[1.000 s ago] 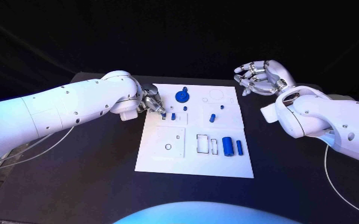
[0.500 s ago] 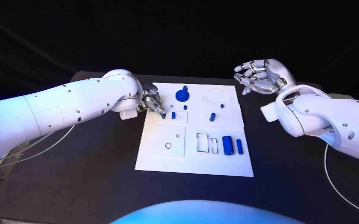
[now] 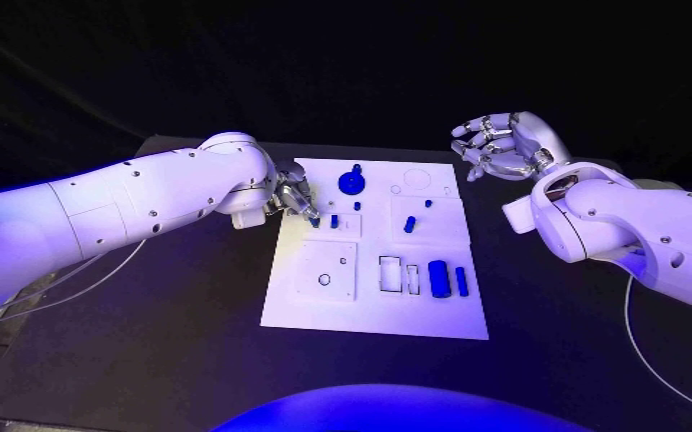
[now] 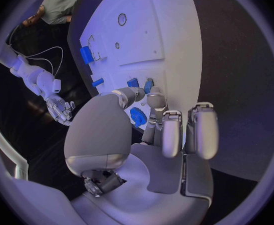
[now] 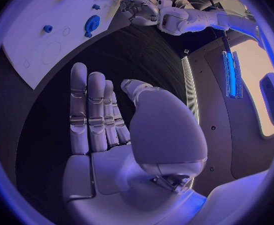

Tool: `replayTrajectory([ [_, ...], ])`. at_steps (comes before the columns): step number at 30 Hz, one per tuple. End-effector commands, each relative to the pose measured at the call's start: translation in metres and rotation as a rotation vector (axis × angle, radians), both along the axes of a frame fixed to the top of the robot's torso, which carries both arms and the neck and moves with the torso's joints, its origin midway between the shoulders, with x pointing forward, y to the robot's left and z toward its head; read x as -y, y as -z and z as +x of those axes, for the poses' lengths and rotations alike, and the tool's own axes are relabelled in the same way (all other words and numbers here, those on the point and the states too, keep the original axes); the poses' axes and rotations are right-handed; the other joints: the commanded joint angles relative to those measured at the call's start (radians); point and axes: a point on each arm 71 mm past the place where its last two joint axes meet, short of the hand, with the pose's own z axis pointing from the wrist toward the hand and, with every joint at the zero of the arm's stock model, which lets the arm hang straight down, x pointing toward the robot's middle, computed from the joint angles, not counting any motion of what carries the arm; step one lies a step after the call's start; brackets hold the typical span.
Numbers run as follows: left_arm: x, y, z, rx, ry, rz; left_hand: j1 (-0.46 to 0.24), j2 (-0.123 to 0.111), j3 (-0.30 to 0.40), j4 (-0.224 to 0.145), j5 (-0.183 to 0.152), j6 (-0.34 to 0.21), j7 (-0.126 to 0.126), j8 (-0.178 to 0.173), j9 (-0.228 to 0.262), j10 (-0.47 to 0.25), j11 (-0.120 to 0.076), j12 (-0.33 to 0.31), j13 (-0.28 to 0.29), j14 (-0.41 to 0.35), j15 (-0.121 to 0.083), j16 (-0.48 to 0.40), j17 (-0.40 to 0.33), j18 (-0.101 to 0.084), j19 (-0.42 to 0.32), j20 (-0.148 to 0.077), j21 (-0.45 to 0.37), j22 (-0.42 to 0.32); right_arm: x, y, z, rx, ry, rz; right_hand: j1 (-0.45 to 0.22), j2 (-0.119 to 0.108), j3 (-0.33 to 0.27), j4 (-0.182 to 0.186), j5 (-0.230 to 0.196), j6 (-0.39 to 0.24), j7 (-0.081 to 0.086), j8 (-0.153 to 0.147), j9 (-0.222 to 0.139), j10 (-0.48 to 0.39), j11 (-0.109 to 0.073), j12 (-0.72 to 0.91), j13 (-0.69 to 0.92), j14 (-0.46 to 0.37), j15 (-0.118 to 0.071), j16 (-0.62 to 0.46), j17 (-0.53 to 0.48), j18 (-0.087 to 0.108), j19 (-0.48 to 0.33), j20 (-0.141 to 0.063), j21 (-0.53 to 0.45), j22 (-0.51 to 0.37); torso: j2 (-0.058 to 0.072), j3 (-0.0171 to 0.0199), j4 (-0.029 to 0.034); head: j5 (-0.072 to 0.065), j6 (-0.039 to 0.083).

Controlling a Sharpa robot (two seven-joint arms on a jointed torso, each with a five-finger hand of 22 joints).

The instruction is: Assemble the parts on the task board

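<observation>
The white task board [image 3: 372, 302] lies mid-table. My left hand [image 3: 296, 198] rests at its left edge, fingers curled, thumb and fingertip pinching a small blue part [image 3: 315, 221] above the board; a second small part [image 3: 335, 220] stands beside it. In the left wrist view the fingertips [image 4: 154, 97] meet those parts [image 4: 148, 86] above the board [image 4: 174, 35]. A blue gear [image 3: 351, 184] sits just beyond. My right hand [image 3: 499, 147] hovers off the board's far right corner, fingers apart and holding nothing; its own view shows the palm [image 5: 105, 135] bare.
Two blue cylinders [image 3: 438, 279] lie side by side at the board's near right. Small blue pieces [image 3: 410, 223] dot its middle. A square recessed plate [image 3: 327, 272] sits near left. Black table [image 3: 173, 352] surrounds the board.
My right hand has stayed in place. My left hand has stayed at the board's left edge with the small part at its fingertips.
</observation>
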Motion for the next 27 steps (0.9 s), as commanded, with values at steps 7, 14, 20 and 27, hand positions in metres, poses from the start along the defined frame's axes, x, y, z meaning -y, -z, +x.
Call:
replayTrajectory([
  [7, 0.0039, 0.0027, -0.0010, -0.014, 0.029, 0.017, 0.001, 0.006, 0.200, -0.191, 0.006, 0.008, -0.003, 0.003, 0.001, 0.004, -0.002, -0.001, -0.002, 0.101, -0.007, 0.005, 0.247, -0.010, 0.010, -0.010, 0.002, 0.032, -0.0013, -0.0007, -0.0006, 0.011, -0.011, 0.000, -0.008, 0.001, 0.005, -0.002, 0.005, -0.006, 0.002, 0.005, -0.002, -0.008, 0.000, 0.004, -0.001, 0.007, 0.002, -0.006, 0.001, 0.012, 0.007, 0.001, -0.006, -0.001, 0.000, 0.0005, 0.0002, -0.002, 0.000],
  [14, 0.0041, 0.0034, -0.0014, -0.016, 0.036, 0.027, 0.001, 0.006, 0.200, -0.191, 0.006, 0.008, -0.003, 0.003, 0.001, 0.004, -0.002, -0.001, -0.002, 0.101, -0.007, 0.005, 0.247, -0.010, 0.010, -0.010, 0.002, 0.032, -0.0009, -0.0008, -0.0007, 0.011, -0.010, 0.000, -0.008, 0.001, 0.005, -0.002, 0.005, -0.006, 0.002, 0.005, -0.002, -0.008, 0.000, 0.004, -0.001, 0.007, 0.002, -0.006, 0.001, 0.012, 0.007, 0.001, -0.006, -0.001, 0.000, 0.0004, -0.0002, -0.002, 0.001],
  [20, 0.0038, 0.0034, -0.0011, -0.011, 0.037, 0.034, 0.001, 0.006, 0.200, -0.191, 0.006, 0.008, -0.003, 0.003, 0.001, 0.004, -0.002, -0.001, -0.002, 0.101, -0.007, 0.005, 0.247, -0.010, 0.010, -0.010, 0.002, 0.032, -0.0010, -0.0008, -0.0008, 0.011, -0.011, 0.000, -0.008, 0.001, 0.005, -0.002, 0.005, -0.006, 0.002, 0.005, -0.002, -0.008, 0.000, 0.004, -0.001, 0.007, 0.002, -0.006, 0.001, 0.012, 0.007, 0.001, -0.006, -0.001, 0.000, 0.0002, 0.0004, -0.001, 0.001],
  [27, 0.0059, 0.0036, -0.0011, -0.011, 0.042, 0.038, 0.001, 0.006, 0.200, -0.191, 0.006, 0.008, -0.003, 0.003, 0.001, 0.004, -0.002, -0.001, -0.002, 0.101, -0.007, 0.005, 0.247, -0.010, 0.010, -0.010, 0.002, 0.032, -0.0013, -0.0008, -0.0010, 0.011, -0.012, 0.000, -0.007, 0.001, 0.005, -0.004, 0.006, -0.006, 0.002, 0.006, -0.002, -0.008, -0.001, 0.005, -0.002, 0.009, 0.002, -0.009, 0.004, 0.012, 0.008, 0.000, -0.008, -0.002, 0.000, 0.0004, 0.0002, -0.002, -0.001],
])
